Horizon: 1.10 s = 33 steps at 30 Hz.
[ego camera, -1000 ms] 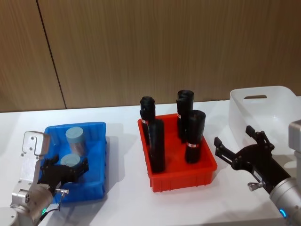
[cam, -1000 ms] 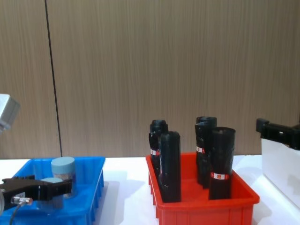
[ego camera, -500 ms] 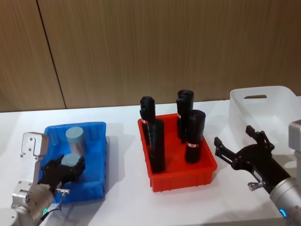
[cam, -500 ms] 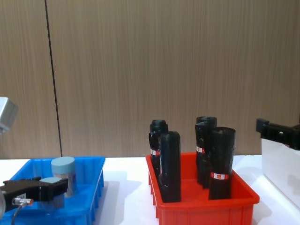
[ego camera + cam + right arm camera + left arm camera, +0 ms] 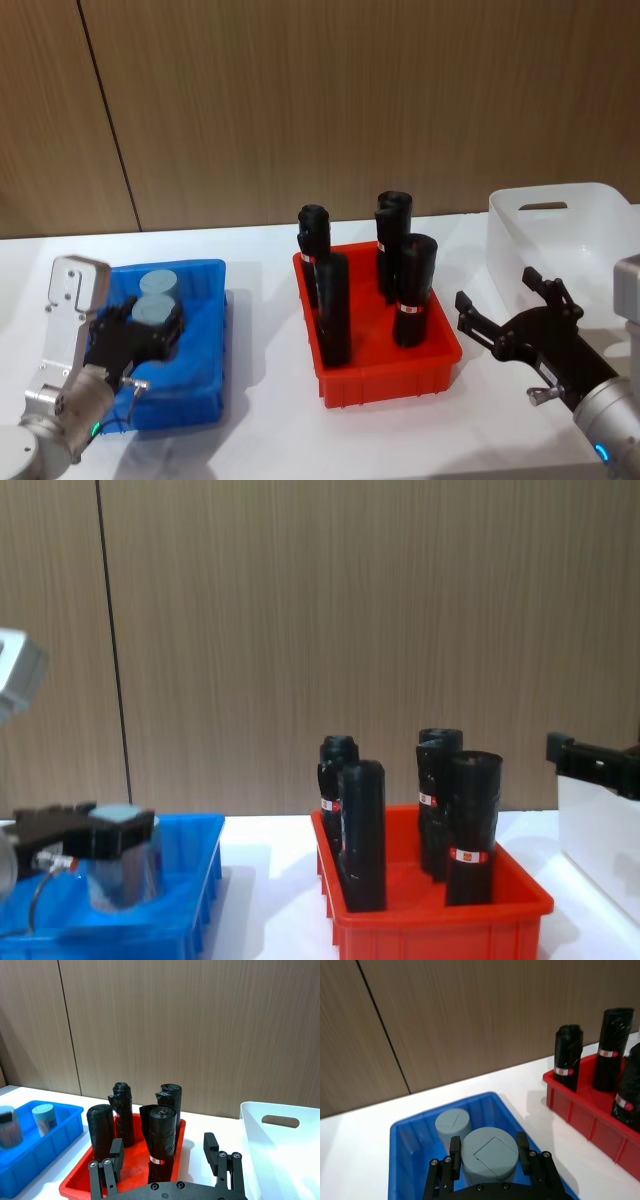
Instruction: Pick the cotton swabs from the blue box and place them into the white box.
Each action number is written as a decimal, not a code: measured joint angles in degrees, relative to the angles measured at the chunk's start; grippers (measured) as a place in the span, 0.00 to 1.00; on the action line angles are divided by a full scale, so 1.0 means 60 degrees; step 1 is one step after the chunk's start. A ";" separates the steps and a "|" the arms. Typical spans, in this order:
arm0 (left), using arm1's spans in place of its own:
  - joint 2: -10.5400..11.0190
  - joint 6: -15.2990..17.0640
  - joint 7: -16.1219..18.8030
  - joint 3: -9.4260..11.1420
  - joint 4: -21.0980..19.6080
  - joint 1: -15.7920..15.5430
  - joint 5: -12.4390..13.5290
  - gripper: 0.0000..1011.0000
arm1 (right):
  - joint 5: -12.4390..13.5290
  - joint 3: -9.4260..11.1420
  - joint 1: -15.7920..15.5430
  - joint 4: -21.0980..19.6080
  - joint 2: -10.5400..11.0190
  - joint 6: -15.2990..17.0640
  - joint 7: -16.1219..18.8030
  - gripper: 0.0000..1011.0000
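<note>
Cotton swabs: near jar sitting clamped between left gripper fingers, inside blue box left of red bin, lid showing above rim; right gripper hovering right of red bin, fingers spread apart; second jar standing just behind held one; white box lying farther right of red bin

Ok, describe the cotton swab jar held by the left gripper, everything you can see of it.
The held jar is a short cylinder with a pale blue-grey round lid, a square flap outline on top, and a clear body that looks like plastic. It is upright over the blue box, clamped at the lid between the black fingers of the left gripper. A second jar stands just behind it; whether they touch is unclear.
</note>
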 joint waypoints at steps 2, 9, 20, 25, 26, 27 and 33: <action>0.0040 -0.0007 -0.0035 -0.0008 -0.0261 0.0023 0.0142 0.66 | 0.0000 0.0000 0.0000 0.0000 0.0000 0.0000 0.0000 0.99; 0.0125 0.0024 -0.0360 -0.0023 -0.0985 0.0052 0.0391 0.66 | 0.0000 0.0000 0.0000 0.0001 0.0000 0.0000 0.0000 0.99; 0.0167 0.0346 -0.1431 -0.0035 -0.1953 -0.0056 0.0324 0.66 | 0.0000 0.0000 0.0000 0.0001 0.0000 0.0000 0.0000 0.99; 0.0147 0.0711 -0.2028 -0.0036 -0.2280 -0.0191 0.0092 0.66 | 0.0000 0.0000 0.0000 0.0000 0.0000 0.0000 0.0000 0.99; 0.0141 0.0780 -0.2108 -0.0036 -0.2320 -0.0213 0.0058 0.66 | 0.0000 0.0000 0.0000 0.0000 0.0001 0.0000 0.0000 0.99; 0.0121 0.0929 -0.2280 -0.0036 -0.2403 -0.0275 -0.0014 0.66 | 0.0000 0.0000 0.0000 0.0000 0.0000 0.0000 0.0000 0.99; 0.0018 0.1624 -0.2935 -0.0017 -0.2583 -0.0561 -0.0278 0.66 | 0.0000 0.0000 0.0000 0.0000 0.0001 0.0000 0.0000 0.99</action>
